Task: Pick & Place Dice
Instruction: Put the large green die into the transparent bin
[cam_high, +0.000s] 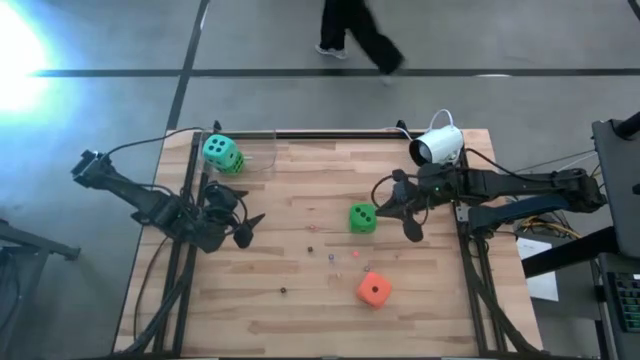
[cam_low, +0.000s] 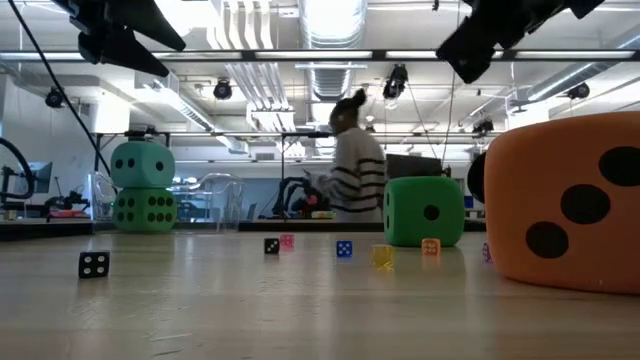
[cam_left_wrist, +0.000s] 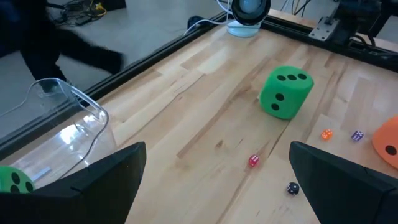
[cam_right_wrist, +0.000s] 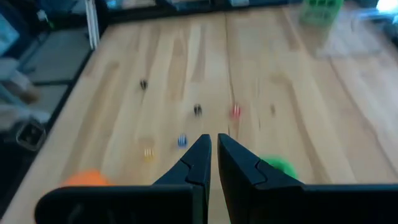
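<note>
A teal die (cam_high: 217, 150) sits on top of a bright green die (cam_low: 143, 210) at the table's far left corner. A second green die (cam_high: 362, 218) rests on the boards right of the middle. The orange-red die (cam_high: 373, 289) lies nearer the front. My left gripper (cam_high: 245, 225) hovers open above the left side and holds nothing; its wrist view shows the middle green die (cam_left_wrist: 285, 92) farther off. My right gripper (cam_high: 385, 208) hangs shut and empty in the air just right of that die, whose edge (cam_right_wrist: 277, 165) shows beside a finger.
A clear plastic container (cam_high: 257, 150) lies next to the stacked dice. Several tiny dice (cam_low: 343, 249) are scattered over the middle of the table. A white camera (cam_high: 438, 147) stands at the far right edge. A person (cam_high: 350, 35) walks on the floor beyond the table.
</note>
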